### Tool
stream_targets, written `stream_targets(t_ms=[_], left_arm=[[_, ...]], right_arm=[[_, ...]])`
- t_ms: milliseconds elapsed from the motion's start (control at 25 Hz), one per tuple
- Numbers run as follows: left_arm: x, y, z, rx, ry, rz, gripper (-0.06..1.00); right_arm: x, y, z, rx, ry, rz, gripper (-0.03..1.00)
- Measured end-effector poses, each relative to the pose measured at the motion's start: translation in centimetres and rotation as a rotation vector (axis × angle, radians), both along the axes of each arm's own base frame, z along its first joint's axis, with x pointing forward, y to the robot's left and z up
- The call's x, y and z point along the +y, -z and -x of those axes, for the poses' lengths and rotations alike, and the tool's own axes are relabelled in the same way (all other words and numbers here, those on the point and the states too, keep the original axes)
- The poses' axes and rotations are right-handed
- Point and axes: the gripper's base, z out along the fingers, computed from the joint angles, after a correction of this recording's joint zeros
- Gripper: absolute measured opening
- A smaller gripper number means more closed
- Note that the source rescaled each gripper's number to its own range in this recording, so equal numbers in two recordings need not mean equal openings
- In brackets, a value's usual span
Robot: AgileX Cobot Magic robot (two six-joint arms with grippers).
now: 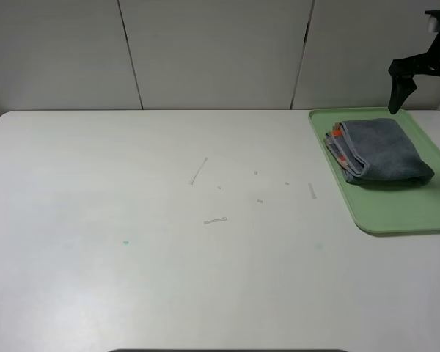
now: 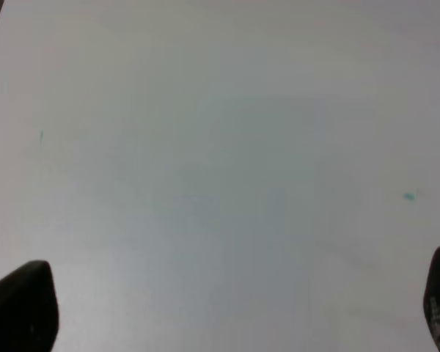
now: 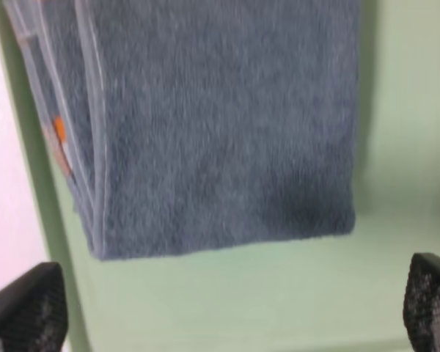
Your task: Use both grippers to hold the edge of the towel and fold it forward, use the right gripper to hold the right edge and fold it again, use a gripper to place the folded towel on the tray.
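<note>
Exterior high: no legible writing anywhere. Folded grey towel [image 1: 380, 152], plush terry with orange trim, lies on the smooth pale green tray [image 1: 396, 216] with rounded corners, at right on the matte white table [image 1: 169, 242]. Right gripper [image 1: 405, 82] hangs above the tray's near part. Left wrist: left gripper [image 2: 231, 308] fingers spread, over bare tabletop. Right wrist: right gripper fingers spread, empty; towel's stitched hem visible.

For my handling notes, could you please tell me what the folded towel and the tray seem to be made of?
The towel looks like soft grey-blue terry or microfibre cloth: the right wrist view shows a fuzzy matte pile, a stitched hem and an orange tag at one edge. The tray is pale green, smooth and evenly coloured with a raised rounded rim, probably moulded plastic, though painted metal cannot be ruled out.
</note>
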Motion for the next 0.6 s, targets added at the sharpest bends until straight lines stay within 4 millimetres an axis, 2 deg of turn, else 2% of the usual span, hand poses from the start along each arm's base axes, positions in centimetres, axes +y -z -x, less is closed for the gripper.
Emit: stream_targets(t_ms=[200, 600], left_arm=[[0.0, 0.0, 0.0, 0.0, 0.0, 0.0, 1.0], [0.0, 0.0, 0.0, 0.0, 0.0, 0.0, 1.0]], right_arm=[[0.4, 0.0, 1.8, 0.026, 0.011, -0.038, 1.0], [1.2, -1.6, 8.6, 0.059, 0.018, -0.066, 1.0]])
